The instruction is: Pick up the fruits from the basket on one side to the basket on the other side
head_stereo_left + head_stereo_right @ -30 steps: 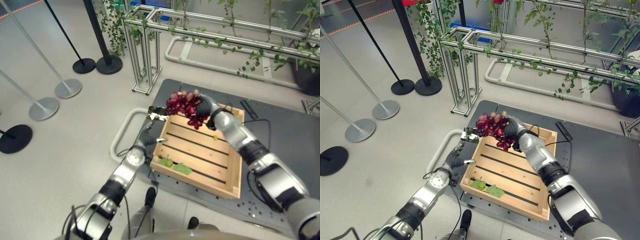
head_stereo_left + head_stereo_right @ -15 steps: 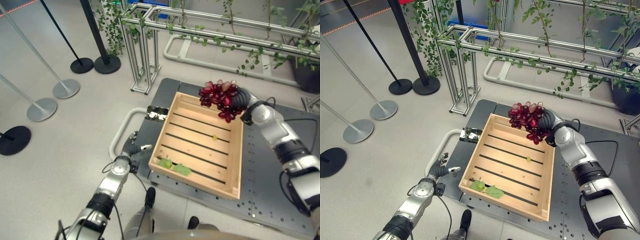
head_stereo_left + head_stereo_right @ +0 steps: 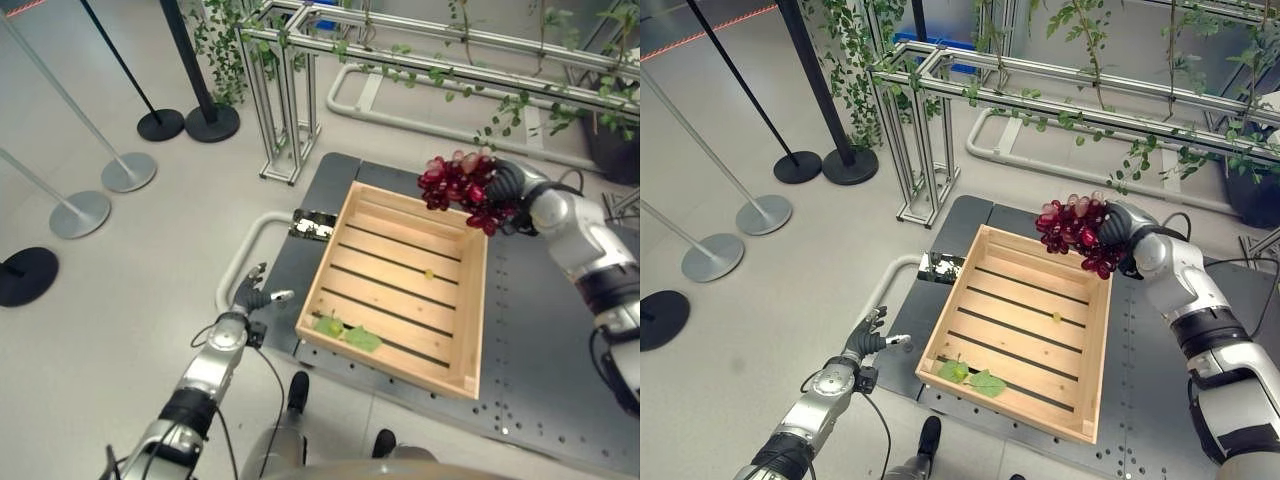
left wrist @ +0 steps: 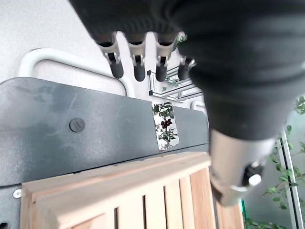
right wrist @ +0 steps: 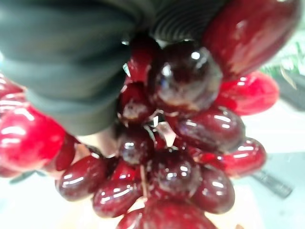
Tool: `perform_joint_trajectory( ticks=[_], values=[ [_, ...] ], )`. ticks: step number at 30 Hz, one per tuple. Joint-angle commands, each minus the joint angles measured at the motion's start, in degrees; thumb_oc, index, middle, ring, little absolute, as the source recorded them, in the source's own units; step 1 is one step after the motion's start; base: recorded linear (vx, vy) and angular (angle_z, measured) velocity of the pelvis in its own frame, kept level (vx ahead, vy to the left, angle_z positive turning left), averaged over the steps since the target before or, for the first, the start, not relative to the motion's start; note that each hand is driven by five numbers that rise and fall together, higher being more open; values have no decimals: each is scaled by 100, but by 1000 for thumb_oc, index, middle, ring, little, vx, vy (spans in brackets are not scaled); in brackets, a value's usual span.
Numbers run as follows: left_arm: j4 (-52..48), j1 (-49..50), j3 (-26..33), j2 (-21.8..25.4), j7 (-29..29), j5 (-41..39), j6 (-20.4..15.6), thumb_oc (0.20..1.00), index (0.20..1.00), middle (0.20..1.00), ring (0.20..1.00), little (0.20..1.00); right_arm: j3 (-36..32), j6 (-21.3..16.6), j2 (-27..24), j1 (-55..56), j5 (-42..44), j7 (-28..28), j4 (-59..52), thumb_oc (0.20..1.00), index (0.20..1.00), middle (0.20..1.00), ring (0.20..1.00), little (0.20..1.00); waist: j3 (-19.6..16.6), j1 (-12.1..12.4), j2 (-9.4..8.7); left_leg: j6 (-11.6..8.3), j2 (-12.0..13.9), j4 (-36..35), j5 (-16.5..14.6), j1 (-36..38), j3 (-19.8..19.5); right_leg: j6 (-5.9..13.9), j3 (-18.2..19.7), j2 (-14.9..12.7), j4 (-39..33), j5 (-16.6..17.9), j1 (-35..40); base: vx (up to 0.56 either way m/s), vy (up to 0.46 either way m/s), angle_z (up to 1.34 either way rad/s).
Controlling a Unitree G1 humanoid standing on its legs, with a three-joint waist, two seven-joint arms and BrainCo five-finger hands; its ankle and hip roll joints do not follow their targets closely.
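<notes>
Holding a bunch of dark red grapes (image 3: 463, 188), the right hand (image 3: 507, 186) has its fingers curled round the top of the cluster, up over the far right corner of the wooden crate (image 3: 470, 300); the bunch hangs partly over the crate's rim, clear of the slats.

Item, grapes: judged light but loose-jointed. The berries look glossy and smooth in the right wrist view (image 5: 183, 81), likely slippery, soft-skinned and easily bruised or shed from the stalk. Best hold is judged to be high on the cluster, near the stem, with a cupping grasp rather than a squeeze; the bunch will probably swing under a quick move.

Item, left hand (image 3: 868, 338): fingers straight and relaxed, empty, raised well above the platform top by the near left corner of the dark platform (image 3: 560, 300), apart from the crate.

Item, wooden crate: shallow, slatted floor, sitting on the platform. Contents: two green leaves (image 3: 363, 339) with a small green fruit (image 3: 330, 325) by the near wall, and one small pale berry (image 3: 428, 273) on a middle slat. Otherwise bare.

Item, second basket: none visible; destination cannot be told.

Surroundings: metal frame with trailing vines (image 3: 290, 90) beyond the platform; stanchion bases (image 3: 80, 214) on the floor to the left.
</notes>
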Motion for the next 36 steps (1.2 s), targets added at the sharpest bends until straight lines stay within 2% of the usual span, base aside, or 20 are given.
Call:
perform_joint_trajectory(
  ticks=[1, 8, 21, 27, 36],
  values=[
    [-345, -231, -233, 124, -66, 144, -116, 1000, 1000, 1000, 1000, 1000, 333, 2, 91, -709, -791, -187, 21, 200, 200, 200, 200, 200, -224, 101, -258, 75, 7, 462, -1033, 113, 423, 302, 158, -632, 101, 496, -451, 0, 0, 0],
    [-193, -521, -487, -13, -14, 158, -116, 1000, 1000, 1000, 1000, 1000, 725, -5, 891, -689, -746, -383, 821, 200, 200, 200, 200, 200, -156, 115, -266, 89, -9, 492, -1034, 92, 406, 300, 197, -635, 152, 486, -496, 0, 0, 0],
    [29, -660, -651, -19, 102, 427, -142, 1000, 1000, 1000, 1000, 1000, 962, -44, 1156, -969, -784, -666, 978, 200, 200, 200, 200, 200, -123, 138, -296, 100, -7, 479, -1041, 81, 438, 300, 191, -659, 186, 477, -539, 0, 0, 0],
    [338, -1063, -966, -75, 436, 1166, -107, 1000, 1000, 1000, 1000, 1000, 977, -63, 1457, -1130, -362, -898, 1060, 200, 200, 200, 200, 200, -178, 85, -275, 111, -3, 477, -1058, 112, 449, 296, 214, -652, 208, 445, -543, 0, 0, 0],
    [470, -1636, -1360, -278, 800, 1473, -109, 1000, 1000, 1000, 1000, 1000, 1046, -89, 1889, -1248, -181, -1141, 1294, 200, 200, 200, 200, 200, -248, 21, -268, 109, -7, 442, -1066, 166, 457, 307, 218, -638, 178, 430, -489, 0, 0, 0]
  ],
)
